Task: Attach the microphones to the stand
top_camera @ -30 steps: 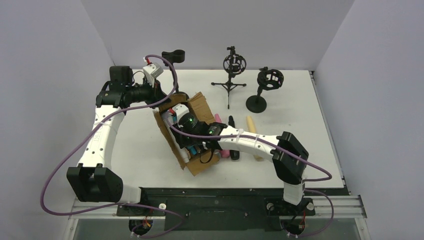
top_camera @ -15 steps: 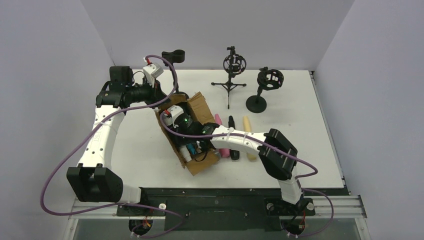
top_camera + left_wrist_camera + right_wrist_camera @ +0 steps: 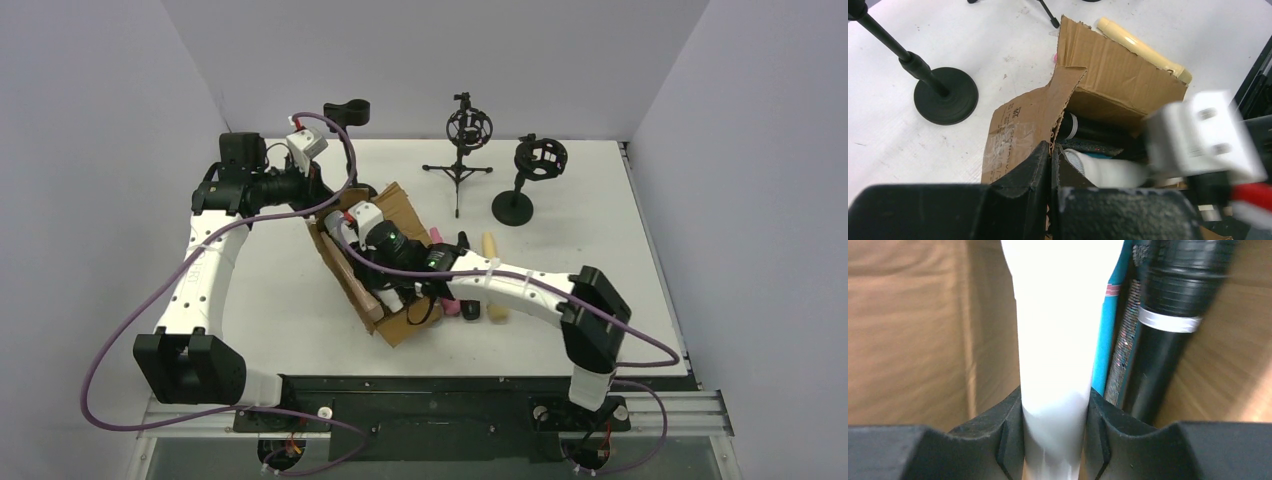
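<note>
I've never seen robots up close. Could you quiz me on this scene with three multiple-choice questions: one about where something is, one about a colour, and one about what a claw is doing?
1. Where is the right gripper?
A) on the floor
B) inside the cardboard box
C) against the back wall

2. What colour is the microphone it holds?
A) white
B) green
C) orange

3. What is the left gripper doing?
A) hanging open
B) pinching the box's flap
C) holding a cup

Answers:
1 B: brown cardboard walls surround it.
2 A: a white body sits clamped between its fingers.
3 B: its fingers close on the cardboard edge.
</note>
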